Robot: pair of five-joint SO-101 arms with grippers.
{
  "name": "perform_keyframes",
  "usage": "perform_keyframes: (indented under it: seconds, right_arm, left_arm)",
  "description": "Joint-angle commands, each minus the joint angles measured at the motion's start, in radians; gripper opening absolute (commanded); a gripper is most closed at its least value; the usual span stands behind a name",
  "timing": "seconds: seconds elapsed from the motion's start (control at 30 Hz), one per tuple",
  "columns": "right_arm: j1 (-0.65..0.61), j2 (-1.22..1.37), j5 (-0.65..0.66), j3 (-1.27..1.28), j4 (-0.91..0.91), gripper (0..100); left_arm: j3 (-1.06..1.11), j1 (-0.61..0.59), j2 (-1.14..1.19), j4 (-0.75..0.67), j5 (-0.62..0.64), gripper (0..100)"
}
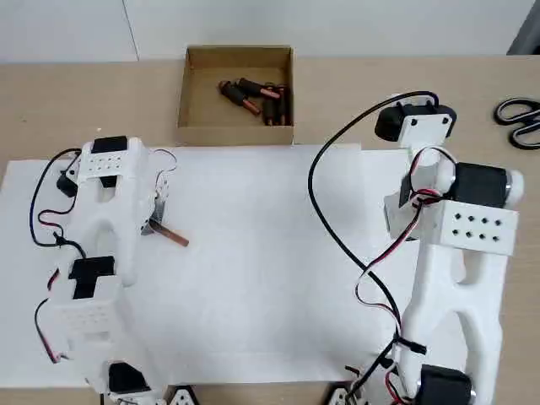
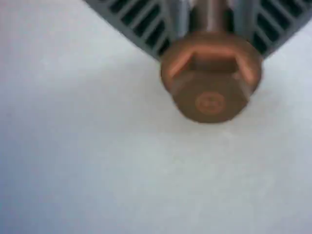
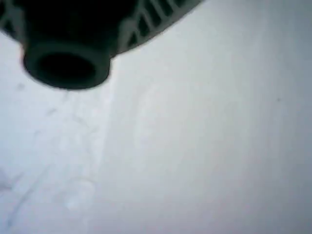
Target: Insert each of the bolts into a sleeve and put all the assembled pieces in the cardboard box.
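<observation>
**End effector status: bolt on the left, sleeve on the right**

1. Left end effector (image 1: 157, 219): located at the left of the high view, over the left part of the white sheet (image 1: 270, 287). Its jaws are closed on a copper bolt (image 1: 175, 236). The bolt projects from the jaws toward the lower right of the frame. In the left wrist view, the hexagonal head of the bolt (image 2: 210, 80) faces the camera and the shank is clamped between ribbed grey jaws. Whether the bolt touches the sheet cannot be determined.

2. Cardboard box (image 1: 236, 135): located at the upper centre of the high view, on the bare tabletop (image 1: 84, 93), just beyond the far edge of the white sheet. It contains several assembled pieces (image 1: 257, 99), dark with copper ends, grouped in its right half.

3. Right end effector (image 1: 395, 218): located at the right of the high view, over the right part of the white sheet, largely covered by its own arm. In the right wrist view, its jaws are closed on a black sleeve (image 3: 66, 66), whose open end faces the camera.

4. Scissors (image 1: 519, 118): located at the upper right edge of the high view, on the bare tabletop, well apart from both arms.
</observation>
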Motion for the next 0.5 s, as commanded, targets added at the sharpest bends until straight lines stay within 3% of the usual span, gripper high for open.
perform_keyframes:
  seconds: [0.0, 0.13, 0.3, 0.47]
  right_arm:
    - [0.008, -0.038, -0.012, -0.008, -0.002, 0.3]
    - [0.004, -0.041, -0.012, -0.012, -0.002, 0.3]
    - [0.004, -0.145, -0.006, -0.009, 0.001, 0.3]
    - [0.005, -0.277, -0.003, -0.008, 0.001, 0.3]
  left_arm:
    - [0.001, -0.015, 0.026, 0.003, -0.003, 0]
    - [-0.108, -0.011, 0.026, 0.106, -0.006, 0]
    - [-0.418, -0.009, 0.026, 0.302, -0.083, 0]
    - [-0.647, -0.011, -0.078, 0.298, -0.203, 0]
